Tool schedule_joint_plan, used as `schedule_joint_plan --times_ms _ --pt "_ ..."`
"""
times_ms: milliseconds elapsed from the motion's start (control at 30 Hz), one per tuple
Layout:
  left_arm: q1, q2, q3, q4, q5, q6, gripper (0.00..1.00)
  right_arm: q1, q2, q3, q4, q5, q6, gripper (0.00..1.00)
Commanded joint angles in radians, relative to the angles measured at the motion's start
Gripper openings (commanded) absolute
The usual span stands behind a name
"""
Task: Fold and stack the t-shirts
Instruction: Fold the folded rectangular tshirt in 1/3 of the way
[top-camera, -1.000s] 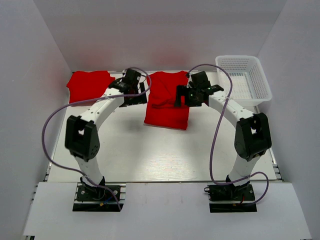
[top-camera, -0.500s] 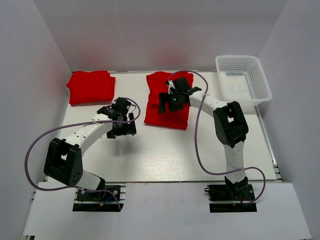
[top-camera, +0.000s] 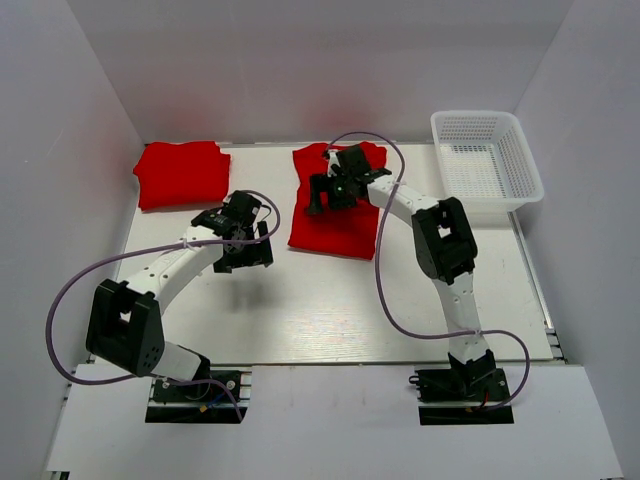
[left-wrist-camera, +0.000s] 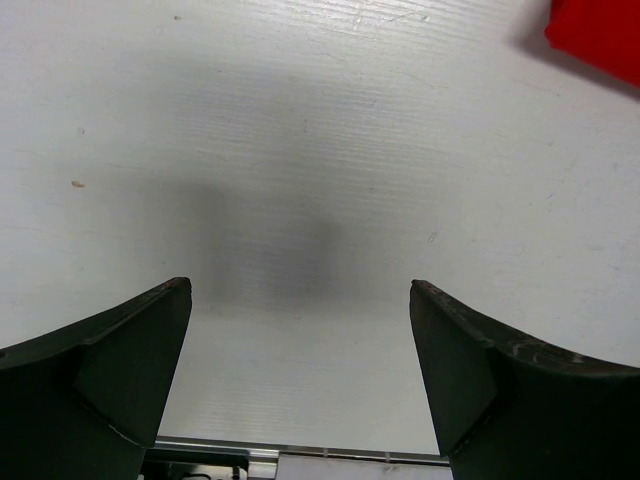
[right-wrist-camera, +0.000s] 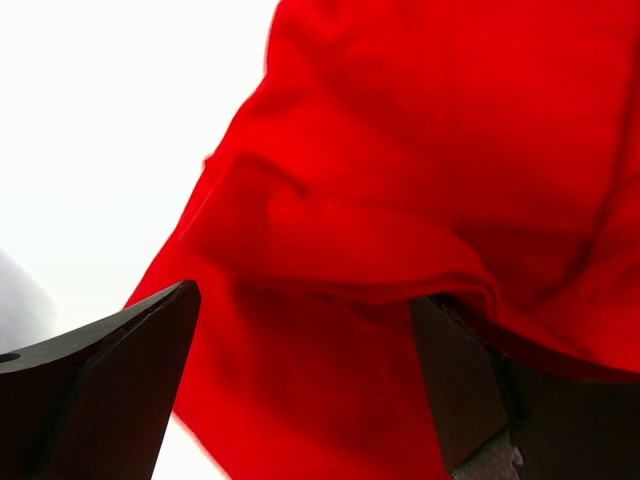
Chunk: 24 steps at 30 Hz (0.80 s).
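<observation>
White tabletop (top-camera: 330, 300) between pale walls carries two red t-shirts along its far side: the left t-shirt (top-camera: 182, 173) folded into a neat block at the far left and the middle t-shirt (top-camera: 335, 222) lying as a rumpled rectangle, with a white mesh basket (top-camera: 476, 116) at the far right. Over bare table just left of the middle t-shirt, the left gripper (left-wrist-camera: 300, 290) hangs with jaws spread wide and empty. Above the wrinkled far-left part of the middle t-shirt, the right gripper (right-wrist-camera: 305, 290) hovers with jaws equally wide, closed on nothing.
</observation>
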Motion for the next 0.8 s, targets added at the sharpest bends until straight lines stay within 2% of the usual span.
schedule_joint_plan --times_ms 0,333,533,600,633,667,733,767 --pt "-0.002 -0.038 0.035 -0.010 -0.027 0.024 1.00 -0.014 0.034 0.090 0.016 0.067 -0.027 0.91" --pt "-0.002 -0.065 0.035 -0.020 -0.027 0.034 1.00 -0.050 0.123 0.304 0.020 0.138 -0.018 0.91" --pt "-0.002 -0.066 0.035 -0.011 -0.027 0.034 1.00 -0.050 0.022 0.258 -0.018 0.184 -0.070 0.91" --pt "-0.002 -0.050 0.044 0.019 -0.006 0.034 1.00 -0.047 -0.053 0.209 -0.042 0.233 -0.064 0.91" --pt "-0.002 -0.027 0.057 0.033 0.015 0.034 1.00 -0.050 -0.073 0.119 -0.059 0.245 -0.043 0.91" --pt "-0.002 -0.012 0.066 0.067 0.029 0.034 1.00 -0.053 -0.164 0.079 -0.073 0.264 -0.031 0.91" --pt "-0.002 0.025 0.104 0.091 0.058 0.034 1.00 -0.050 -0.234 -0.013 -0.069 0.369 0.021 0.91" --pt "-0.002 0.063 0.118 0.119 0.059 0.034 1.00 -0.053 -0.357 -0.184 -0.032 0.373 0.035 0.91"
